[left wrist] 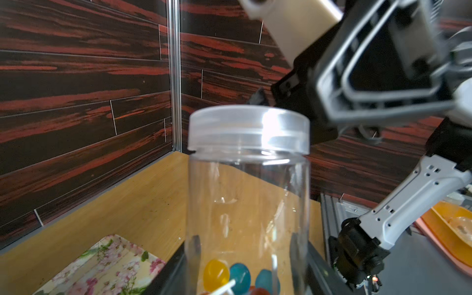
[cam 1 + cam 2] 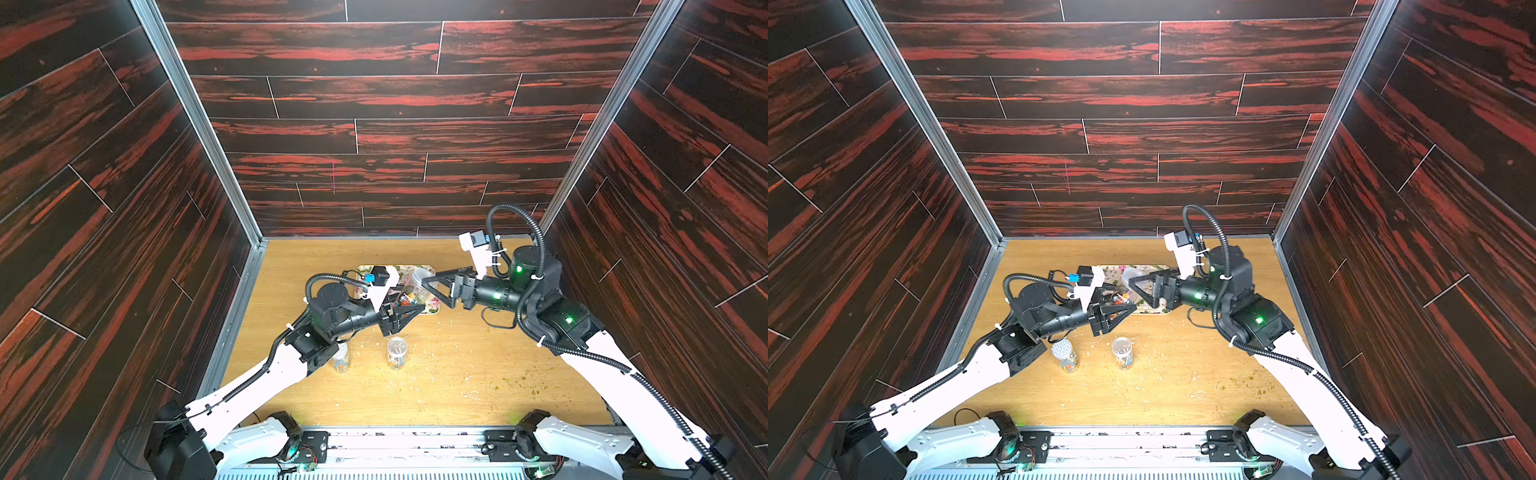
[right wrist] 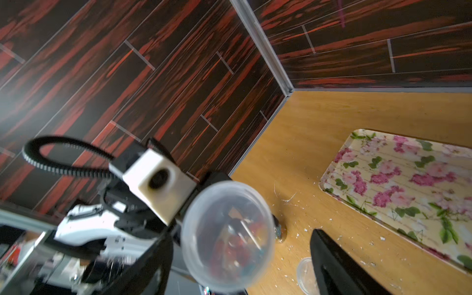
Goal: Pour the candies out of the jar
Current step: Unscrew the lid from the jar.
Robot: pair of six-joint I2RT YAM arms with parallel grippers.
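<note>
While the left tool clamps the jar near the tray, candies at its bottom, and the right tool stands spread around the lid, an off-centre pinch could twist the jar loose.

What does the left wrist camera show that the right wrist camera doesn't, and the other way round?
Only the left wrist view: the jar's clear side wall, the right arm, an orange tray beyond the table. Only the right wrist view: the lid's flat top, the left wrist camera, a small open container on the table. Both: the jar with its lid on, candies inside, blurred in the right wrist view, and the floral tray.
</note>
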